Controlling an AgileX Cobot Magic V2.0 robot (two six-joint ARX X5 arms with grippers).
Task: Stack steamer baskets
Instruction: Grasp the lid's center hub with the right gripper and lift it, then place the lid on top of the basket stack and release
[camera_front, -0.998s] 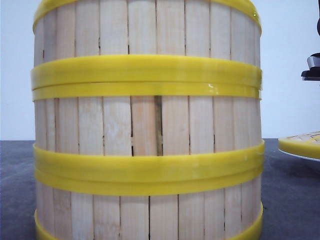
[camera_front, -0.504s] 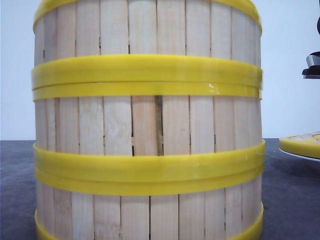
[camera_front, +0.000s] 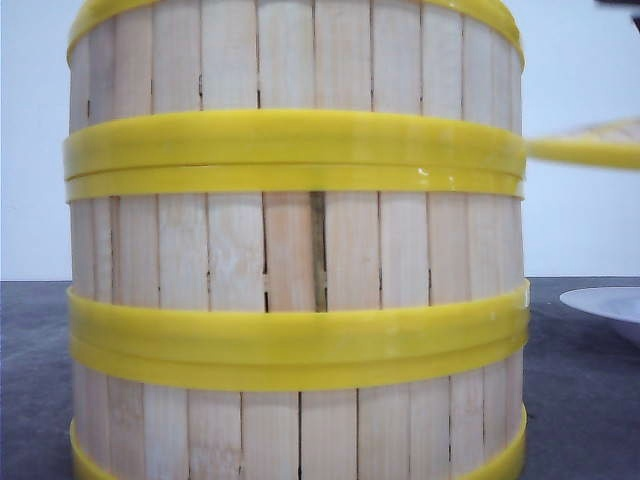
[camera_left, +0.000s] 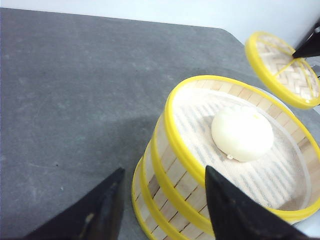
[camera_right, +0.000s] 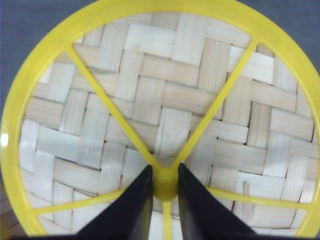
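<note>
Woven lid (camera_right: 165, 115) lifted off plate (camera_front: 605, 303), R pincer (camera_right: 165, 187) clamped on hub, L pincer (camera_left: 162, 207) apart.

Wall: a plain pale wall (camera_front: 580, 230) stands behind the tabletop, white with a light blue tone, no marks or pictures on it.
Tabletop: a dark grey surface (camera_left: 75, 100) with a fine grainy texture and some lighter scuffed patches; it looks matte.
Tabletop edge: in the left wrist view the far edge meets the pale wall in a straight line, and one far corner of the tabletop looks rounded.
Horizon: in the front view the tabletop meets the wall in a level line, a little below the middle of the picture.
Light: soft and even; a broad, blurred shadow (camera_left: 125, 130) lies on the grey surface.
</note>
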